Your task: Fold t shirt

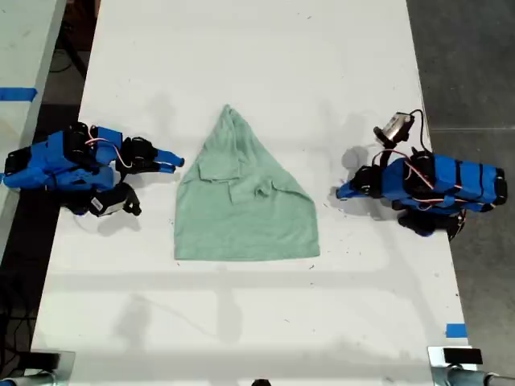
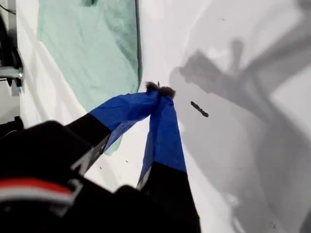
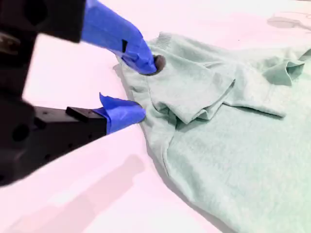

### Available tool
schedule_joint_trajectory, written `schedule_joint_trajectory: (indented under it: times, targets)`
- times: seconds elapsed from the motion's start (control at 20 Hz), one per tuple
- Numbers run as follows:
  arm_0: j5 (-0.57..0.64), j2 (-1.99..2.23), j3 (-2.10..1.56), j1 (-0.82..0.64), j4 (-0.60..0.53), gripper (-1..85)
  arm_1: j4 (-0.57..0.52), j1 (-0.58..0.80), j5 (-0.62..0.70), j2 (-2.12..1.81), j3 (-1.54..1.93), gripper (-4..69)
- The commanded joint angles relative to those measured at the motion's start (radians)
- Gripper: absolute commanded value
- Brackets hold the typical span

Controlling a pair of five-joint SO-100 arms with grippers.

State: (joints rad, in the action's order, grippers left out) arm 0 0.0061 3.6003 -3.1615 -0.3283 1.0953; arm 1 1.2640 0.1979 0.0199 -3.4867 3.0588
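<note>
The pale mint-green t shirt (image 1: 241, 201) lies mid-table, folded into a rough triangle with its point toward the far end and a straight hem toward the near end. A sleeve is doubled over on top of it. My second gripper (image 1: 170, 161) (image 3: 143, 90) is open at the shirt's edge on the exterior view's left, its blue fingertips (image 3: 138, 56) on either side of the shirt (image 3: 233, 126) border near the ribbed collar (image 3: 164, 39). My first gripper (image 1: 342, 191) (image 2: 158, 92) is shut and empty on the exterior view's right. It rests on the bare table a short way from the shirt (image 2: 92, 48).
The white table (image 1: 257, 322) runs the length of the exterior view, with dark floor past both long edges. Blue tape (image 1: 455, 330) marks its near corner on the exterior view's right. More blue tape (image 1: 18, 93) sits on a second surface at the exterior view's left.
</note>
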Motion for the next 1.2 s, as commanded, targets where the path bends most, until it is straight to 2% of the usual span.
schedule_joint_trajectory:
  times: [0.0,1.15]
  targets:
    - [-0.009,0.005,0.011,-0.015,0.003,12.0,-0.018,-0.014,0.012,-0.017,0.055,-0.4]
    - [-0.009,0.005,0.011,-0.015,0.003,12.0,-0.012,-0.014,-0.005,-0.017,0.055,-0.4]
